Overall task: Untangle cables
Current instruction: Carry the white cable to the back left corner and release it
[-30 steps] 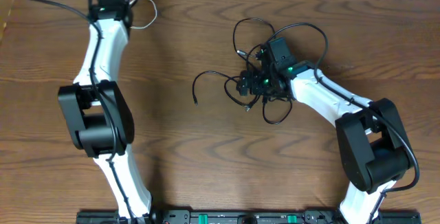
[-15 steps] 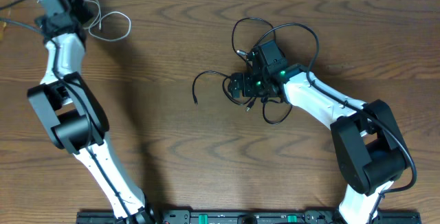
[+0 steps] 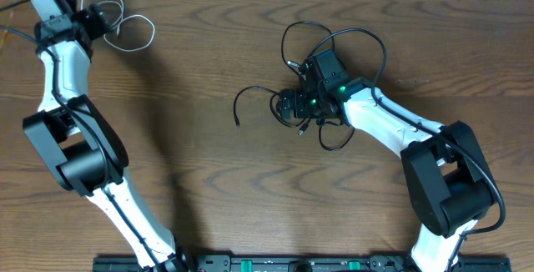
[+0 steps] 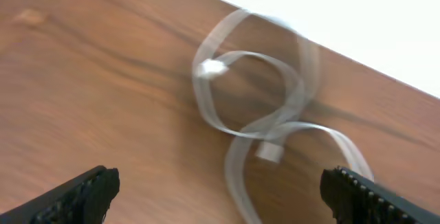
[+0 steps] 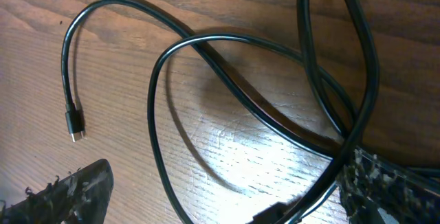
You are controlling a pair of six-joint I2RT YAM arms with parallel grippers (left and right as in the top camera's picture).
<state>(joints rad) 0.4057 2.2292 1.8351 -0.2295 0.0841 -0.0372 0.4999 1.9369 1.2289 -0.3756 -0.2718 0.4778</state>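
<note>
A white cable (image 3: 133,23) lies in loose loops on the wooden table (image 3: 200,155) at the far left corner. My left gripper (image 3: 98,15) is open just beside it. In the left wrist view the white cable (image 4: 208,66) lies ahead of and between the spread fingers of this gripper (image 4: 223,200), free of both. Several black cables (image 3: 286,38) form a tangle at centre right. My right gripper (image 3: 289,105) stands open over its left side. In the right wrist view black cables (image 5: 206,42) cross between the open fingers of the right gripper (image 5: 227,196), and one plug end (image 5: 75,124) lies loose at the left.
The table's far edge (image 4: 309,38) runs right behind the white cable, with a pale surface beyond. A single black strand (image 3: 242,101) trails left out of the tangle. Bare wood covers the table's middle and front. Both arm bases stand at the front edge.
My left arm swung left along the far edge, carrying the white cable to the corner, then its gripper opened and let go. The right gripper shifted slightly left over the tangle.
</note>
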